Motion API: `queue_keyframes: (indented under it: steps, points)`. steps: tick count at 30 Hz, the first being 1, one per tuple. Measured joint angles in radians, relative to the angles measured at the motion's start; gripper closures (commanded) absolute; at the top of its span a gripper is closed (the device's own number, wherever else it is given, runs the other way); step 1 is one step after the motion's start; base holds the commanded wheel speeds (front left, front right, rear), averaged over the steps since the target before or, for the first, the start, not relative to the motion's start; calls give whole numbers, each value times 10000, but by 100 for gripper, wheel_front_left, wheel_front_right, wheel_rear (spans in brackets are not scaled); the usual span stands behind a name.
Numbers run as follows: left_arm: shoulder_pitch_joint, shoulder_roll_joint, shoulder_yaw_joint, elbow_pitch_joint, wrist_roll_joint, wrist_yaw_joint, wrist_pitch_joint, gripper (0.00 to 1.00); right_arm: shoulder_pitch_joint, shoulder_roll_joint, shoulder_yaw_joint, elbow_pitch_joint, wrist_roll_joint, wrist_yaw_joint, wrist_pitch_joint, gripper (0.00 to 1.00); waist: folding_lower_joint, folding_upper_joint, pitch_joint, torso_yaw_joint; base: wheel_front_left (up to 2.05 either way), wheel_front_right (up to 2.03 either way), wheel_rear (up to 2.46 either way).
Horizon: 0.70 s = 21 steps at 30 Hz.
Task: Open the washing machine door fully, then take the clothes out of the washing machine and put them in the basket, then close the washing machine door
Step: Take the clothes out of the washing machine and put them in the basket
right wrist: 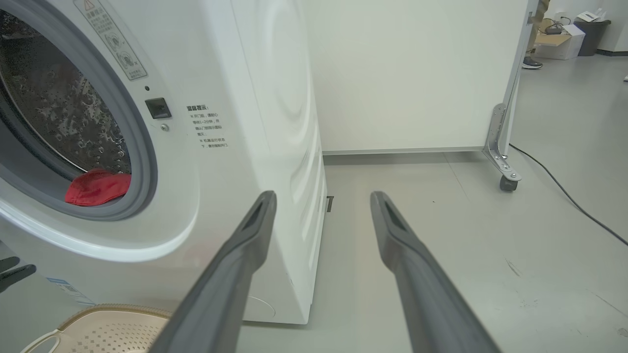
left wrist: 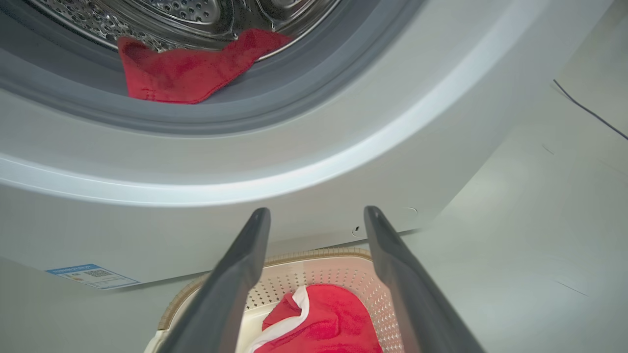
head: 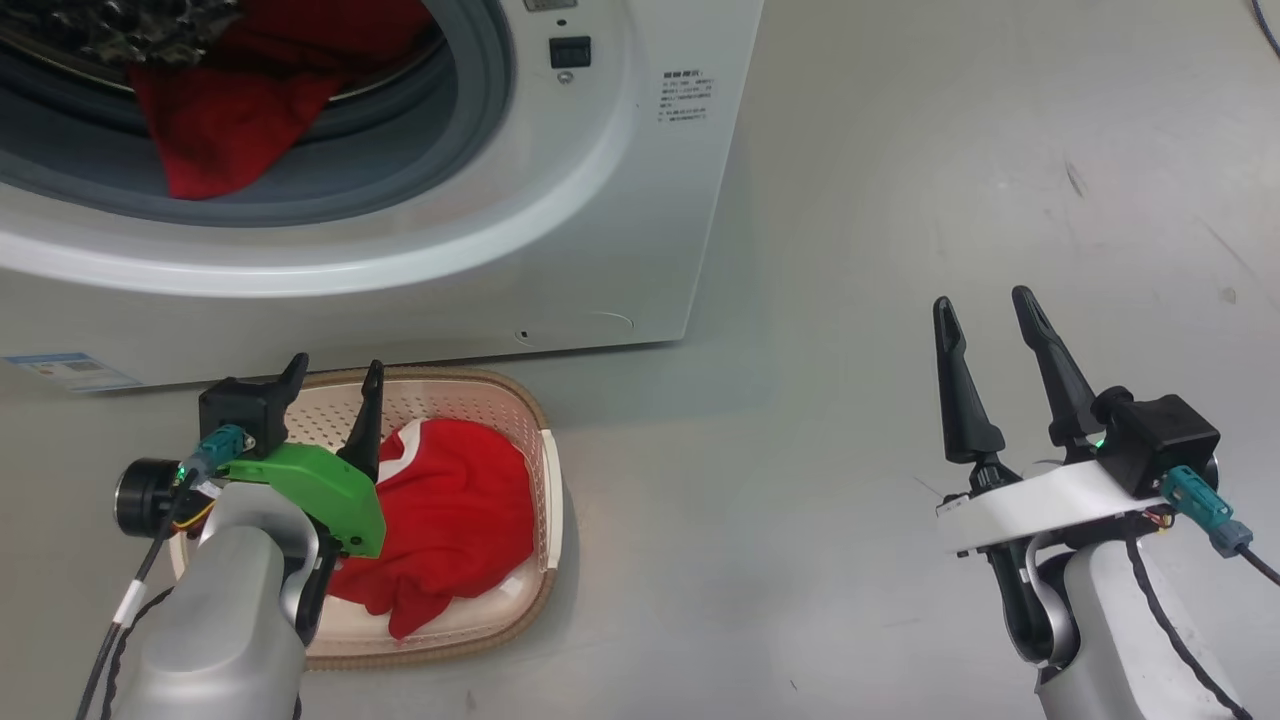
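Note:
The washing machine (head: 600, 200) stands open at the upper left; its door is out of view. One of the red clothes (head: 220, 130) hangs out of the drum over the grey rubber ring (head: 470, 120). Another red garment with white trim (head: 450, 520) lies in the cream basket (head: 545, 470) on the floor in front of the machine. My left gripper (head: 335, 375) hovers open over the basket's back half with nothing between its fingers; in the left wrist view it (left wrist: 316, 212) points at the machine's front above that garment (left wrist: 319, 318). My right gripper (head: 982, 300) stands open over bare floor to the right.
A blue label (head: 70, 370) sits low on the machine's front. Right of the machine stands a white partition (right wrist: 417, 73) on a caster (right wrist: 508, 181), and a black cable (right wrist: 564, 191) runs across the grey floor. Boxes and a bin (right wrist: 591, 34) stand far off.

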Motion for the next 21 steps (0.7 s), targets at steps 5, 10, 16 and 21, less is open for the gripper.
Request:
queue_keyframes:
  steps: [5,10,16,21]
  points:
    - [37,4,-48,-754,146,-2,0,0,384,-4,-77,119,2,12,0,0,0,0,-608,365,0,0,0]
    - [255,12,21,-1916,401,-2,0,0,705,-4,-82,188,4,21,0,0,0,0,-1195,732,0,0,0]
    - [1166,10,414,-2920,422,88,0,0,1053,0,-67,268,54,73,0,0,0,0,-1852,1066,0,0,0]
    - [1984,8,635,-3923,454,192,0,0,1379,2,-54,244,79,77,0,0,0,0,-2365,1260,0,0,0]
